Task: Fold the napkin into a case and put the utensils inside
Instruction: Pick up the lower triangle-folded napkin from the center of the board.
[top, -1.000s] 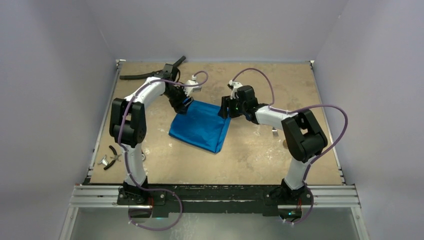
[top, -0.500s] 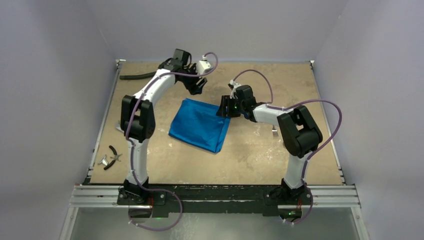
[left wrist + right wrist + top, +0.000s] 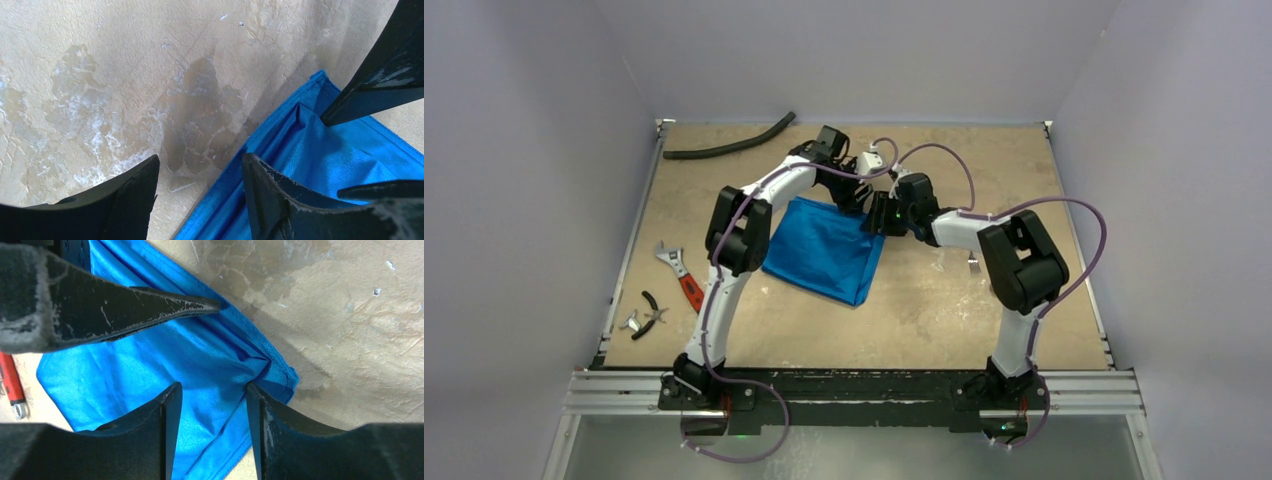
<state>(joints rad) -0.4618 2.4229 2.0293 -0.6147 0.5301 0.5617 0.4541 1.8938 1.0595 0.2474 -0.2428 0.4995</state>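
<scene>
Blue napkin (image 3: 824,250) corner lies beneath left hand (image 3: 200,170), right hand (image 3: 212,390) (tan tabletop (image 3: 984,160) beyond).

Even diffuse light, faint soft shadows (mild sheen on napkin (image 3: 210,365))

Napkin (image 3: 824,250) on table (image 3: 984,300); wrench (image 3: 682,276), pliers (image 3: 652,314) left; hose (image 3: 729,145) behind.

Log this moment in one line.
napkin: folded, flat | left hand: open, at napkin's far corner | right hand: open, over same corner
</scene>
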